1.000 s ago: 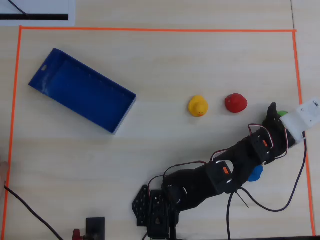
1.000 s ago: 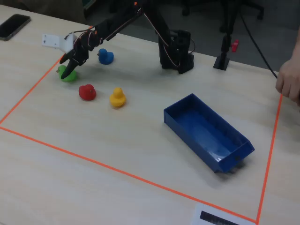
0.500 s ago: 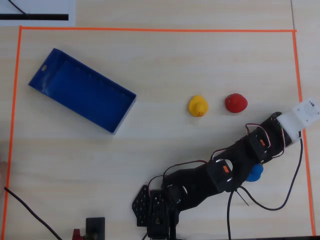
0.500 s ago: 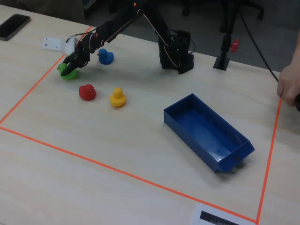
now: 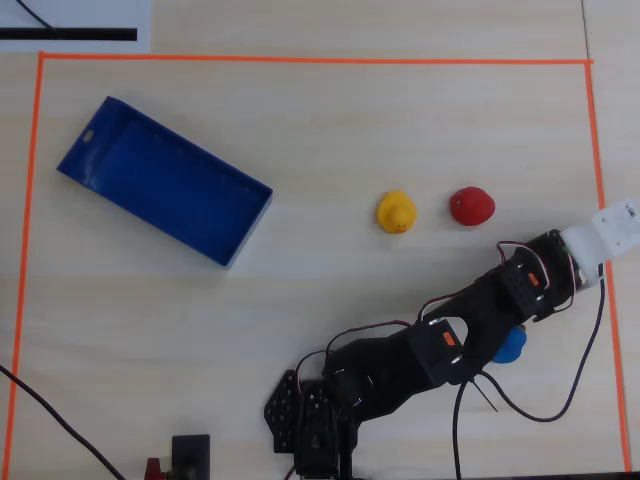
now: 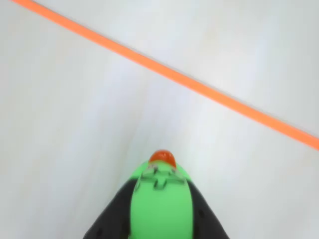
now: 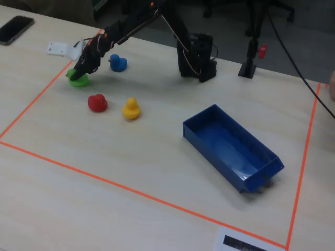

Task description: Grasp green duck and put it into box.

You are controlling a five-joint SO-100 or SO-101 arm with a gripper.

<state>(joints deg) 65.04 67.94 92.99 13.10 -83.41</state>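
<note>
The green duck point(image 6: 162, 211) with an orange beak sits between my gripper's point(image 6: 160, 193) two black fingers, which press on both its sides, low in the wrist view. In the fixed view the gripper point(image 7: 80, 73) is down on the green duck point(image 7: 78, 80) at the table, near the far left tape line. In the overhead view the duck is hidden under the arm's white wrist mount point(image 5: 612, 232) at the right edge. The blue box point(image 5: 165, 180) lies open and empty at the upper left, far from the gripper; it also shows in the fixed view point(image 7: 230, 146).
A yellow duck point(image 5: 396, 212) and a red duck point(image 5: 471, 206) stand mid-table between gripper and box. A blue duck point(image 5: 511, 345) sits beside the arm. Orange tape point(image 6: 199, 87) marks the work area edge just beyond the gripper. A phone point(image 7: 15, 29) lies outside it.
</note>
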